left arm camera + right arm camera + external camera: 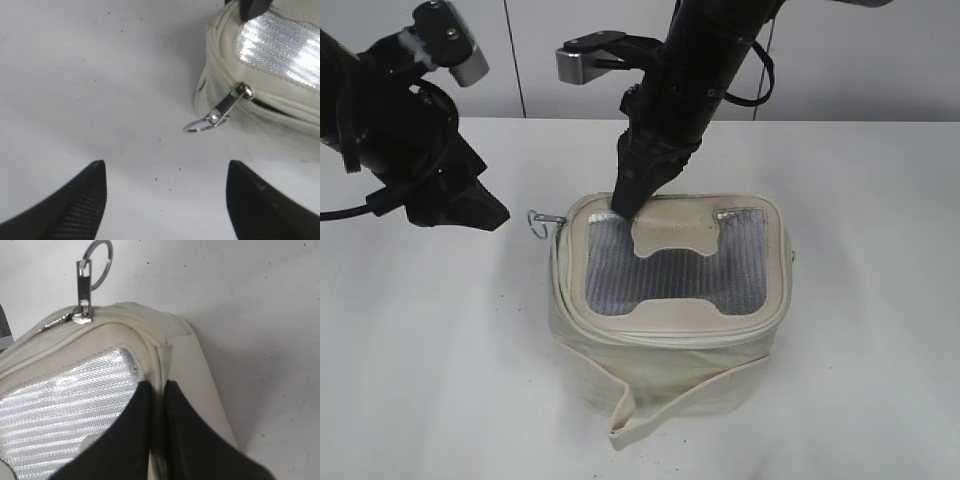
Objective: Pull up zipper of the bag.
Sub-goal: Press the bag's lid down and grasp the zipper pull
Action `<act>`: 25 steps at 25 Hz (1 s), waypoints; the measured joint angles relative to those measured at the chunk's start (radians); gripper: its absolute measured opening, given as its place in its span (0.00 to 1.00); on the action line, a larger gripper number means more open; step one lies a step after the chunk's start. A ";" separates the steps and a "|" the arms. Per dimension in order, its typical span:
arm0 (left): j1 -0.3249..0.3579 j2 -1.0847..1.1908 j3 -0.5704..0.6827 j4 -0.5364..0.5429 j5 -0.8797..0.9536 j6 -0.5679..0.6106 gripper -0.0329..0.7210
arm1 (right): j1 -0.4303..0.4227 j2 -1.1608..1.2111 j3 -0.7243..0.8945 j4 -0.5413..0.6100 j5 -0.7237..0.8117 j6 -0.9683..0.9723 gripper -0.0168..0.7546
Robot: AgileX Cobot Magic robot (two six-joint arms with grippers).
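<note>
While the bag (670, 310) sits on the white surface (880, 300), right jaws press nearly closed, seemingly pinching its lid rim, left jaws gaping beside the zipper (220, 112) pull.

Right arm reaches down from above, its gripper (629, 205) nearly closed, fingertips pressed close with only a thin gap. Left gripper (165, 192) hangs low at the left, fingers (80, 205) spread wide, holding nothing.
</note>
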 joint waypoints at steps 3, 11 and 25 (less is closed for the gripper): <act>0.000 0.000 0.000 0.000 -0.034 0.084 0.81 | 0.000 0.000 0.000 0.000 0.000 0.000 0.08; -0.021 0.000 0.000 0.007 -0.049 0.206 0.82 | 0.000 0.000 0.000 0.000 0.000 0.000 0.08; -0.137 0.061 0.000 0.130 -0.106 0.243 0.82 | 0.000 0.000 0.000 0.000 0.000 0.000 0.08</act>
